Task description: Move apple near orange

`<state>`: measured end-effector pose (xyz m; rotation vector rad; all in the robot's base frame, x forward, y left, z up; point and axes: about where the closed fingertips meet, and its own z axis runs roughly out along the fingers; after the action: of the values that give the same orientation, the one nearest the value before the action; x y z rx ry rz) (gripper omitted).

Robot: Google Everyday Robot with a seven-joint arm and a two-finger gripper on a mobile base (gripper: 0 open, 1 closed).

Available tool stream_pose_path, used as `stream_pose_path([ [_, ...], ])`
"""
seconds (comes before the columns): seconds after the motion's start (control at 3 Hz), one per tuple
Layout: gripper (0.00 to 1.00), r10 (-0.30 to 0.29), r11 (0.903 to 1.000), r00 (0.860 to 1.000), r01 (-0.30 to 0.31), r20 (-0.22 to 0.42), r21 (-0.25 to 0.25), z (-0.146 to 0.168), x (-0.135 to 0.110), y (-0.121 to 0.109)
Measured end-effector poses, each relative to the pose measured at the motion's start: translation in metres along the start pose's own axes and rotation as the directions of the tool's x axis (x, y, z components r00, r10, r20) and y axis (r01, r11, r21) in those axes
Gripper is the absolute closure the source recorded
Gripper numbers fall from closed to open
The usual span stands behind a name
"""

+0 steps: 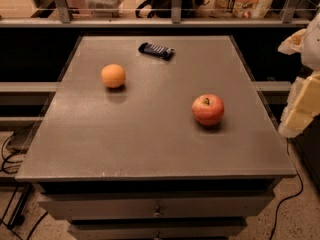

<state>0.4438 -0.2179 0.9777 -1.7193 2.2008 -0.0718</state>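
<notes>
Apple (208, 109) apart from orange (113, 76); gripper (301, 106) rightmost

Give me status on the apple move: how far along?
Done: nothing yet. The apple sits on the right side of the table, well apart from the orange at the left rear. In hand: the gripper is at the view's right edge, beside the table, not touching the apple. Left: reach, grasp the apple, carry it across and set it by the orange.

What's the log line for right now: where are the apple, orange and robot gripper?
apple: right side of table, not gripped | orange: back left, apart from apple | gripper: beyond table's right edge
</notes>
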Motion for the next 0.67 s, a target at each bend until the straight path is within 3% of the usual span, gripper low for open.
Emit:
stream_pose_path([
  [0.33,0.00,-0.033,0.9984,0.995,0.037,0.096,-0.042,0.024,-0.012,-0.005],
  [0.67,0.00,-0.053,0.9930,0.979,0.072,0.195,-0.094,0.060,-0.035,-0.004],
])
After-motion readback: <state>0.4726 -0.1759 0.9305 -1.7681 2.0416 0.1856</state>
